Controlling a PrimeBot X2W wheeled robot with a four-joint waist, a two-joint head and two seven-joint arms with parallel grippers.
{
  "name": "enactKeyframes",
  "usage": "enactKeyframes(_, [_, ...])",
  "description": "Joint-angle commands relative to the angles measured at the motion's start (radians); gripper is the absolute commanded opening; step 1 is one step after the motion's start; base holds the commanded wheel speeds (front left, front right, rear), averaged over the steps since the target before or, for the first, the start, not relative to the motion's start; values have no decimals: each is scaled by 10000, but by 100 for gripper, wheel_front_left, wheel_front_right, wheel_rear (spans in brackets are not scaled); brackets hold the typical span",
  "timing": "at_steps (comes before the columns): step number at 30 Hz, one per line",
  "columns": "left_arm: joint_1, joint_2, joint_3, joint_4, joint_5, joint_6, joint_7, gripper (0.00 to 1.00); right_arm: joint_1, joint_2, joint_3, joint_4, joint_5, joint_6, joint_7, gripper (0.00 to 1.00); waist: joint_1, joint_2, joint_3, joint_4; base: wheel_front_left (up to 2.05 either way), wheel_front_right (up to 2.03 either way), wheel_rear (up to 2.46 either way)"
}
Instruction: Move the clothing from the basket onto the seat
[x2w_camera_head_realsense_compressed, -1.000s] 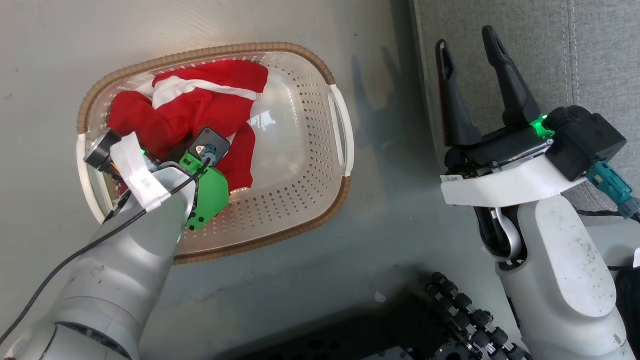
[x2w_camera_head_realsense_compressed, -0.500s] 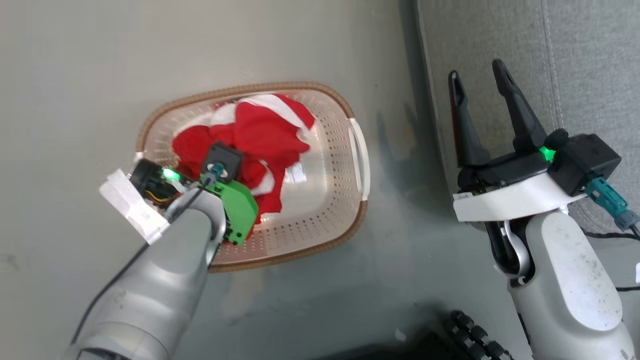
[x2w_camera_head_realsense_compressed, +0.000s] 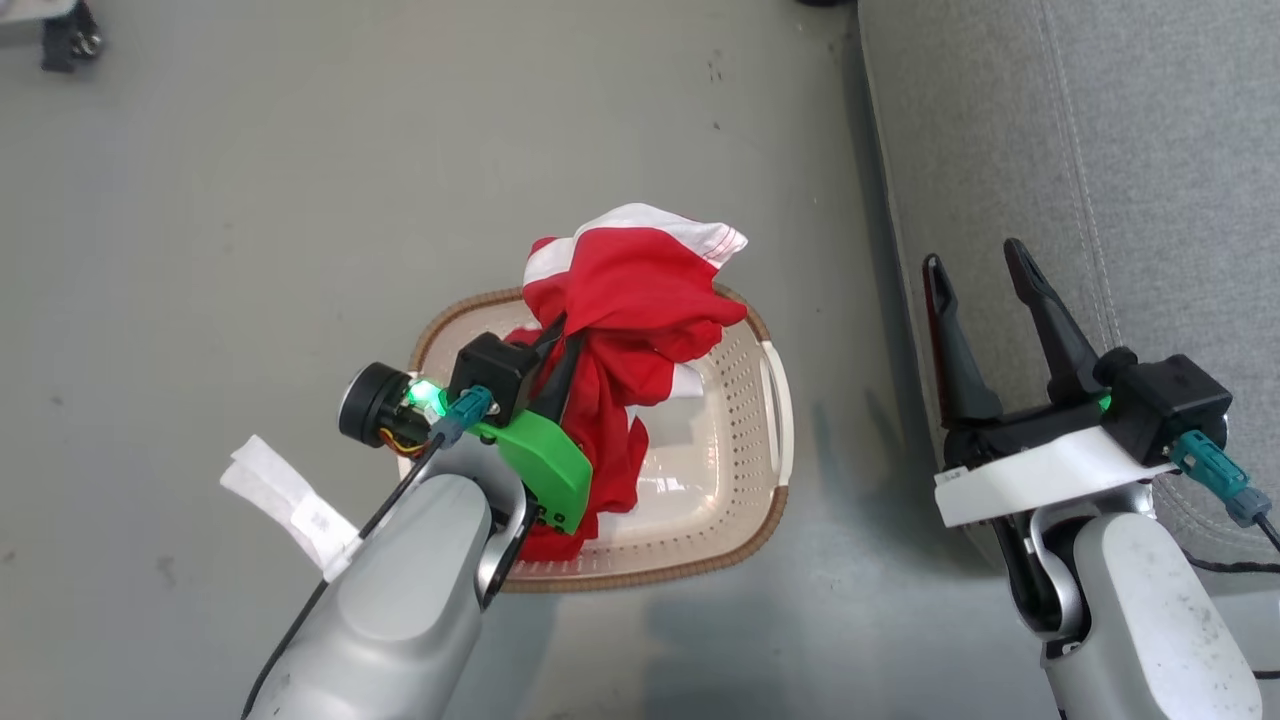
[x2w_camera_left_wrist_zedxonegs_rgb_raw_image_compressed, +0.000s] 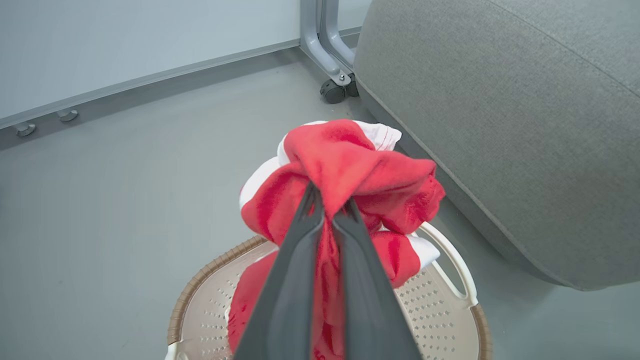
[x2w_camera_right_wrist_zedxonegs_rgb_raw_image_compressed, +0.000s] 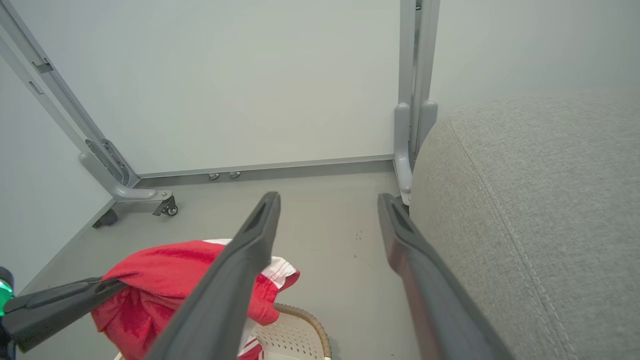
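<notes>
Head view, from above: left gripper (x2w_camera_head_realsense_compressed: 562, 340) over the basket (x2w_camera_head_realsense_compressed: 778, 430), jaws pressed together on a fold of the clothing (x2w_camera_head_realsense_compressed: 640, 290). Red fabric with white stripes bunched around the fingertips, higher than the woven-look rim, lower part trailing down into the basket's left half. One garment or two: not discernible. Right half of the perforated bottom bare. Basket standing on the grey floor (x2w_camera_head_realsense_compressed: 300, 200), near the seat (x2w_camera_head_realsense_compressed: 1100, 150) but apart from it, one white handle facing the seat's side edge. Right gripper (x2w_camera_head_realsense_compressed: 972, 255) close to that same edge, jaws spread wide, holding nothing, pointing away from the robot.

Left wrist view: two dark fingers (x2w_camera_left_wrist_zedxonegs_rgb_raw_image_compressed: 300, 260) meeting at their tips, pinching red cloth between them. White trim at the top of the bunch and beneath it. Rounded corner of the seat at right. Castor (x2w_camera_left_wrist_zedxonegs_rgb_raw_image_compressed: 331, 91) of a metal frame by the wall.

Right wrist view: spread fingers framing bare floor. Seat with stitched seam at right. Clothing and left gripper at lower left, above the basket rim.
</notes>
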Motion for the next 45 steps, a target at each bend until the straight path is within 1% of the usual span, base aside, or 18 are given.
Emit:
enactKeyframes(1, [324, 14, 137, -328, -58, -21, -36, 0, 258, 19, -53, -57, -78, 1, 72, 100, 0, 0, -1132, 660, 0, 0, 0])
enactKeyframes(8, [1286, 17, 1063, -2495, 24, 15, -37, 0, 919, 112, -224, -351, -188, 1, 442, 100, 0, 0, -2031, 911, 0, 0, 0])
enactKeyframes(13, [1867, 16, 1768, -4053, 180, -54, -36, 0, 1385, 152, -367, -508, -216, 1, 680, 100, 0, 0, -2611, 1086, 0, 0, 0])
enactKeyframes(17, [2269, 19, 2255, -5137, 341, -113, -36, 0, 1674, 194, -396, -656, -257, 1, 859, 100, 0, 0, -2945, 1135, 0, 0, 0])
enactKeyframes(23, [2864, 44, 2837, -6294, 454, -266, -25, 0, 2020, 257, -336, -863, -284, 1, 1095, 100, 0, 0, -3384, 1086, 0, 0, 0])
enactKeyframes(27, [3332, 114, 2981, -6887, 515, -355, -24, 0, 2287, 323, -312, -1021, -230, 1, 1206, 100, 0, 0, -3697, 1025, 0, 0, 0])
enactKeyframes(31, [3784, 188, 2851, -7376, 553, -415, -24, 0, 2556, 371, -269, -1124, -233, 1, 1328, 100, 0, 0, -3945, 955, 0, 0, 0])
enactKeyframes(45, [4864, 260, 2367, -7854, 211, -413, 12, 0, 3313, 471, -118, -1307, -197, 1, 1658, 100, 0, 0, -4627, 816, 0, 0, 0])
